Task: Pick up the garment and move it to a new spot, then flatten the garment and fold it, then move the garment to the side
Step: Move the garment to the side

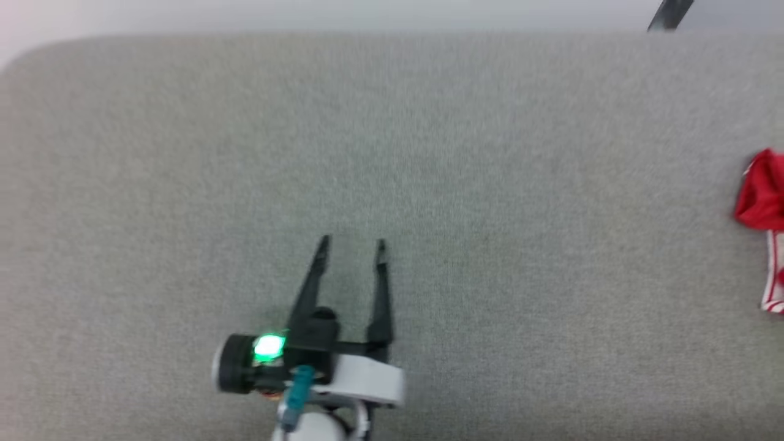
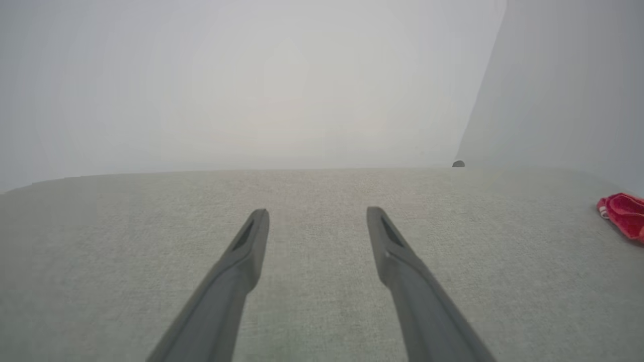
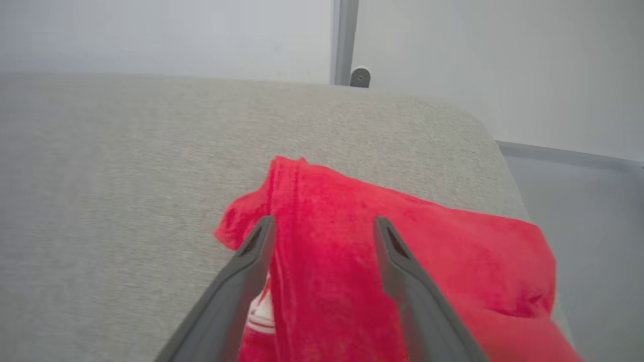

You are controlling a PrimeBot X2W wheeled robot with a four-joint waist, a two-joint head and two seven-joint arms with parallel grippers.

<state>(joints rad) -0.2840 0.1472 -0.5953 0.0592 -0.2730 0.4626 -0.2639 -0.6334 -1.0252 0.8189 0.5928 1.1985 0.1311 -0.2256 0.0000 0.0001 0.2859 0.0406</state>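
1. Your left fingers stand wide apart above the bare grey counter, holding nothing.
2. Your right fingers are spread wide too, held clear of the garment, not pinching it.
3. The garment lies bunched near the counter's right end, well apart from your left fingers.

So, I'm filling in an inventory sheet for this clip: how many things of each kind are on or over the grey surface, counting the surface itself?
Garments: 1, the red garment with white striped trim
Grippers: 2, the left gripper and the right gripper, both open
Work surfaces: 1, the grey padded surface
Total: 4
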